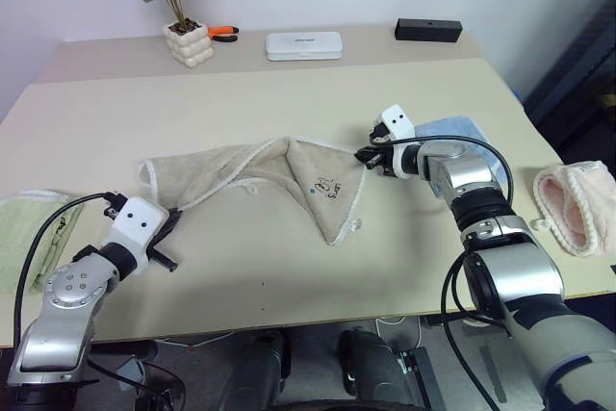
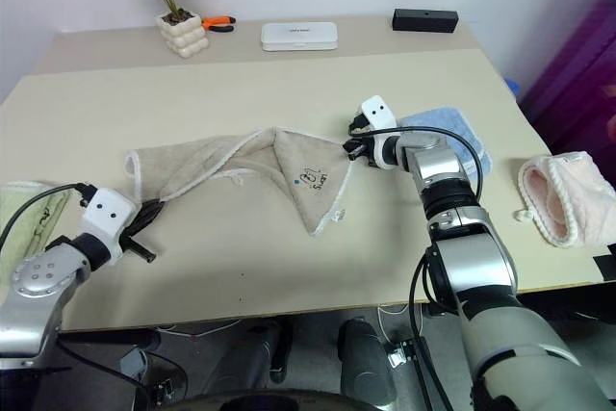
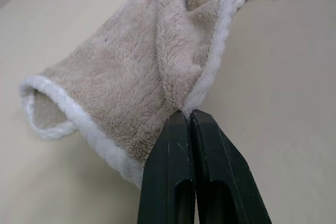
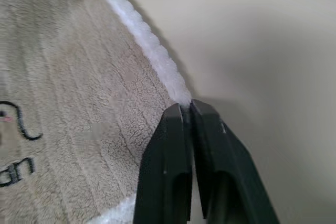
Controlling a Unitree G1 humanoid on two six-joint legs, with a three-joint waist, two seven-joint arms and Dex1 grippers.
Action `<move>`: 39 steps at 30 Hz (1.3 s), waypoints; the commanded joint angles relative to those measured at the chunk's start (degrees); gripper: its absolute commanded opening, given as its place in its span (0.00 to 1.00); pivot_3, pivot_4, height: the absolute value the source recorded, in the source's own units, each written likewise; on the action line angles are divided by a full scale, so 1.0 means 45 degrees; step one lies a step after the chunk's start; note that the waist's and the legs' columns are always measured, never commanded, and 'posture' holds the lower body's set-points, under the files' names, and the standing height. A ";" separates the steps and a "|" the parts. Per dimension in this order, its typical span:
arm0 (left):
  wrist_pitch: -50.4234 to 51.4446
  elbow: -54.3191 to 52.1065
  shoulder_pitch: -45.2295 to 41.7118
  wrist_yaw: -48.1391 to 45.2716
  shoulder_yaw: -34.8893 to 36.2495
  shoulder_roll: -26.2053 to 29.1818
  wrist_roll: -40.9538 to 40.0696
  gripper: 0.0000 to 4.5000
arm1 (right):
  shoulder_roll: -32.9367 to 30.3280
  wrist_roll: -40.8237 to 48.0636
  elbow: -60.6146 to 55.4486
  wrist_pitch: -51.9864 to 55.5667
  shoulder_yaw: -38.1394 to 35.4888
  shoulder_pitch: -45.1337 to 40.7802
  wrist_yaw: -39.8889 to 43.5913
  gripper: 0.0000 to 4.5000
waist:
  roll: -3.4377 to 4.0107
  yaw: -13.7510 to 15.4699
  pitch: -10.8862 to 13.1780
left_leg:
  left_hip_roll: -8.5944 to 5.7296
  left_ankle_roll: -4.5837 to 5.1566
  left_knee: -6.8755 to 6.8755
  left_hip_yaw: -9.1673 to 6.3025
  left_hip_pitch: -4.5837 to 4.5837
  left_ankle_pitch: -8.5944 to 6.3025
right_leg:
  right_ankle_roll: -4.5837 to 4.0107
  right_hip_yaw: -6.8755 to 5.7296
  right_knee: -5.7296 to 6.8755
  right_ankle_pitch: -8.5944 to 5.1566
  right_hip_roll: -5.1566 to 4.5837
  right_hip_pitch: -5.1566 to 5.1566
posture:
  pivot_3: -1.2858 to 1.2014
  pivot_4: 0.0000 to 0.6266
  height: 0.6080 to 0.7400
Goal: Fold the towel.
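The beige towel with white edging lies rumpled across the middle of the table, one flap folded over so its dark embroidered mark faces up. My left gripper is at the towel's left end, shut, and the left wrist view shows the white edge pinched at its fingertips. At the towel's right corner my right gripper is shut. In the right wrist view its fingertips clamp the white edging.
A light blue folded towel lies just behind my right gripper. A pale green cloth sits at the left edge and a pink cloth at the right edge. A potted plant, an orange-handled tool, a white case and a black box line the back.
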 commanded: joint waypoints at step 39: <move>0.2402 -0.1339 0.1305 -0.2051 0.5923 0.0959 -0.5693 0.00 | -0.4964 0.2825 -1.1117 -0.0377 -0.1140 0.4806 0.4389 0.01 | 0.0008 -0.0142 0.0059 | 0.0050 -0.0005 0.0044 0.0098 -0.0098 -0.0027 | -0.0016 0.0065 0.0031 0.0046 -0.0003 -0.0143 | 0.52 0.24 1.00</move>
